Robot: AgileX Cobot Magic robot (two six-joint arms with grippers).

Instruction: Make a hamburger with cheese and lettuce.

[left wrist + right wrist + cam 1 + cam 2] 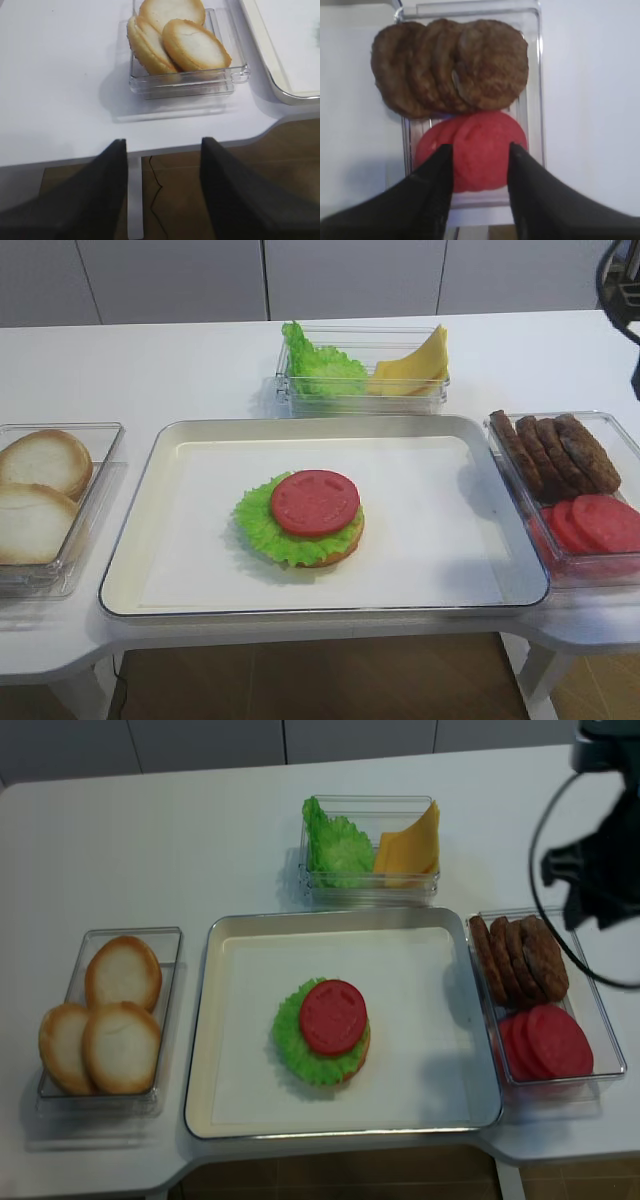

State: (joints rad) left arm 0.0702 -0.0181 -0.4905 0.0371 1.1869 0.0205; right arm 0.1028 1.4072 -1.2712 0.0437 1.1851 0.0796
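A white table (150, 820) fills the overhead view, with a metal tray (440, 1110) at its centre. On the tray sits the hamburger (325, 1032): bun base, green leaf, red disc on top. At upper centre a clear box (370, 888) holds the lettuce (335, 845) and the cheese (410, 845). At right, the right claw (480, 155) hangs with jaws apart above red slices (480, 155) and brown patties (450, 65), seemingly not touching. At left, the left claw (162, 150) stands spread, empty, in front of the bun halves (175, 40).
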